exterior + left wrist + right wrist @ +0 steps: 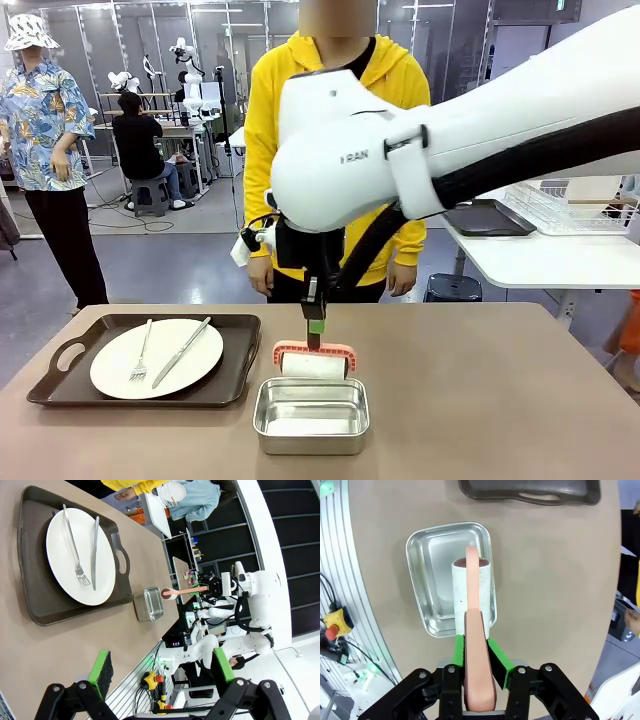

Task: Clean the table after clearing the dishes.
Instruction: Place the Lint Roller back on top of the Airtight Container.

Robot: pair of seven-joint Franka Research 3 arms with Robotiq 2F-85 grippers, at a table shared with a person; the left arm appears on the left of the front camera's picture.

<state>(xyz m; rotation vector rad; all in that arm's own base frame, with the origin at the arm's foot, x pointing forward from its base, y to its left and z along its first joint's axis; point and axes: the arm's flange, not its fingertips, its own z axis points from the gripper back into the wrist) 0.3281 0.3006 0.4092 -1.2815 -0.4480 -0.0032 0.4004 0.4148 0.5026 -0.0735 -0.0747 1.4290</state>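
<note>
On the brown table (480, 400), at the left, a dark tray (60, 385) carries a white plate (165, 372) with a fork (141, 358) and a knife (183, 351). My right gripper (316, 328) is shut on the pink handle of a lint roller (314, 361), whose white roll hangs just over the steel pan (311, 415). In the right wrist view the green pads (496, 659) clamp the roller handle (472, 625) above the pan (430, 580). My left gripper (162, 666) is open and holds nothing, high above the table's near edge, with the plate (62, 555) and tray (35, 595) far ahead.
A person in a yellow hoodie (265, 110) stands at the far edge of the table, hands down. Behind on the right is a white table (550, 255) with a wire rack. The brown tabletop right of the pan is bare.
</note>
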